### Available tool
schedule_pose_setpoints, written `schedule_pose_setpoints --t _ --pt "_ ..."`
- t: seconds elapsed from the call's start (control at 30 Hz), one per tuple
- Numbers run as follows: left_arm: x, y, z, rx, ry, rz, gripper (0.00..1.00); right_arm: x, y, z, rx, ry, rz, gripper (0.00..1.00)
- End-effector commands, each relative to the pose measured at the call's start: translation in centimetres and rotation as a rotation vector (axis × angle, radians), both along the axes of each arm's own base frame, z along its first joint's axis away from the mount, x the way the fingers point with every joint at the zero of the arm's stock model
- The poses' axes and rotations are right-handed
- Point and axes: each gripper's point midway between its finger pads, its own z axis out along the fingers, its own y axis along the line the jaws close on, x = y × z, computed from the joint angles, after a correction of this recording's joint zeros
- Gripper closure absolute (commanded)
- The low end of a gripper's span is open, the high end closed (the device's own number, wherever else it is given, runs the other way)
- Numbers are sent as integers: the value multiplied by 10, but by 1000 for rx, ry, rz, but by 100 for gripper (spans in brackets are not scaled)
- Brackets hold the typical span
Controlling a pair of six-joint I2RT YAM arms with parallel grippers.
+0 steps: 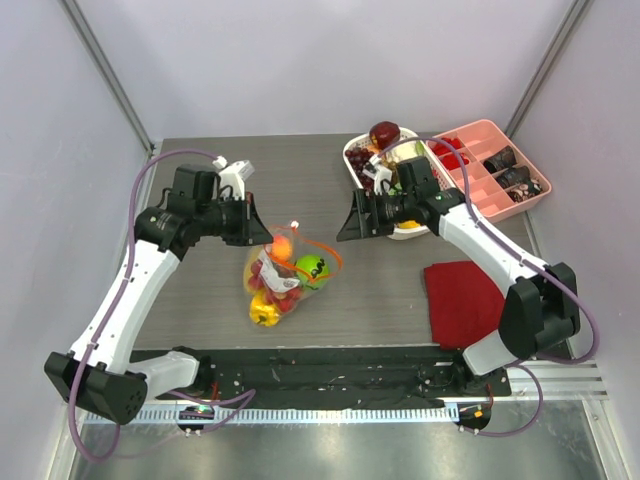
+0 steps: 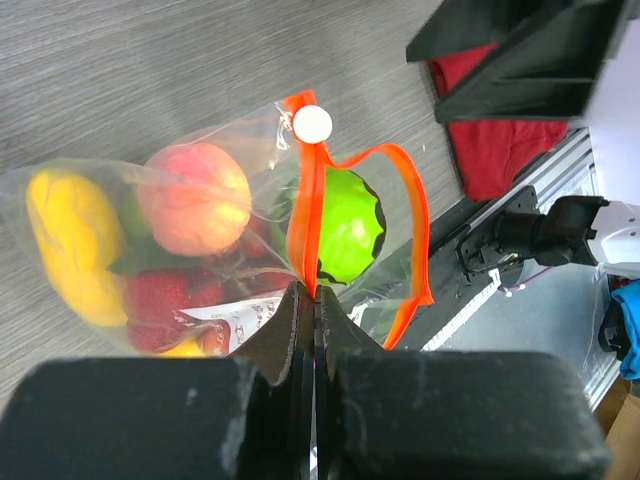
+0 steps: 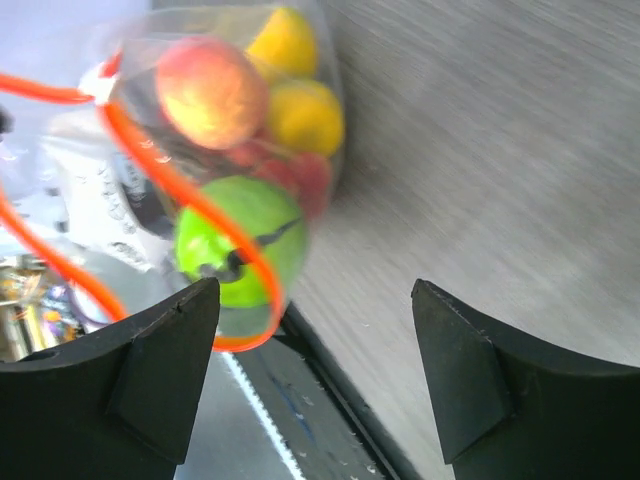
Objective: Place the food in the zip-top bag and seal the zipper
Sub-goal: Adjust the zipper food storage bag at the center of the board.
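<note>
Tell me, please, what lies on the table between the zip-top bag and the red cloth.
Nothing: in the top view, only bare table separates the zip-top bag from the red cloth.

Clear zip-top bag (image 2: pixel 252 128), orange-red zipper (image 2: pixel 304 205), yellow, orange, red, green food (image 2: pixel 195 200).

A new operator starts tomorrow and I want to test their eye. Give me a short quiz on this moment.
1. True or false: the right gripper is shut on the bag.
2. What does the left gripper pinch? A) cloth B) zipper C) basket
3. Fill in: beyond the pinch, the two zipper tracks bow ____, so the mouth is not sealed.
Key: 1 false; 2 B; 3 apart.
</note>
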Motion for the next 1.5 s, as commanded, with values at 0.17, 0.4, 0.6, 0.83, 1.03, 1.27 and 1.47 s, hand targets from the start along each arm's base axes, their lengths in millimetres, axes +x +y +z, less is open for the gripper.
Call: schedule_pose_setpoints --t 0.17,0.4,0.6,0.83,1.03,1.27,1.47 --pt "10 -7 10 -37 -64 -9 100 -27 24 -2 90 56 -10 18" --pt "10 -6 12 -38 -69 -4 100 -31 31 -25 104 153 -47 42" --pt "5 -5 9 -38 -66 -11 100 -42 36 -21 115 150 -9 74" --pt "-35 -13 16 -85 -68 -204 99 -27 27 30 -12 -117 182 99" --pt "-70 -31 30 -152 -157 -347 93 -38 32 38 -154 -216 468 99" --pt "-55 -44 -2 -64 -155 -315 93 -36 49 16 -269 -407 708 99" --pt "-51 -42 13 -54 -242 -326 78 -13 62 29 -265 -582 751 99"
